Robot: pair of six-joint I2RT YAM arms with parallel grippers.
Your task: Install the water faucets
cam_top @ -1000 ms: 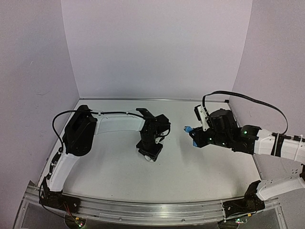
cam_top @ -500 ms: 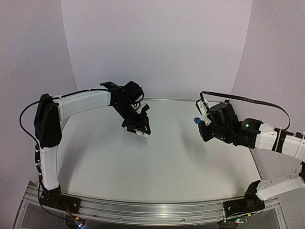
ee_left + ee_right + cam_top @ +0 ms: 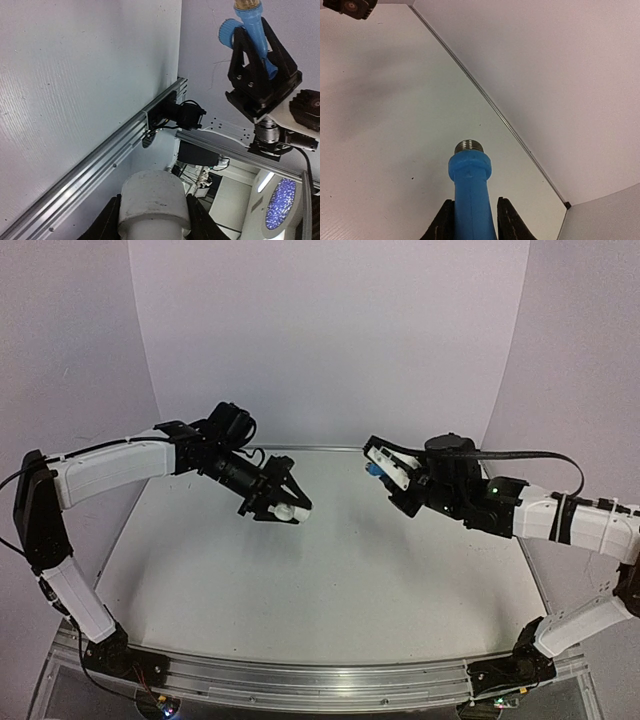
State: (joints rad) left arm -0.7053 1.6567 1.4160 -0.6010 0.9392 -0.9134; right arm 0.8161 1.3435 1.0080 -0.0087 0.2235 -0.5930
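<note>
Both grippers hover above the table, facing each other with a gap between them. My left gripper [image 3: 283,504] is shut on the short white pipe fitting [image 3: 288,510]. In the left wrist view the fitting [image 3: 154,200] fills the space between the dark fingers [image 3: 111,220]. My right gripper [image 3: 380,470] is shut on the bright-blue tap [image 3: 372,469]. In the right wrist view the tap [image 3: 470,190] sticks out past the fingers, its threaded metal end [image 3: 469,146] forward. The left wrist view also catches the tap [image 3: 250,25] in the right gripper [image 3: 252,32].
The white table [image 3: 330,570] lies below both arms, with purple walls behind and at the sides. A metal strip [image 3: 330,448] marks the far edge. An aluminium rail [image 3: 320,680] runs along the near edge between the arm bases.
The left arm has risen from the table with the white fitting and turned it toward the right. The right gripper has lifted and moved left with the blue tap.
</note>
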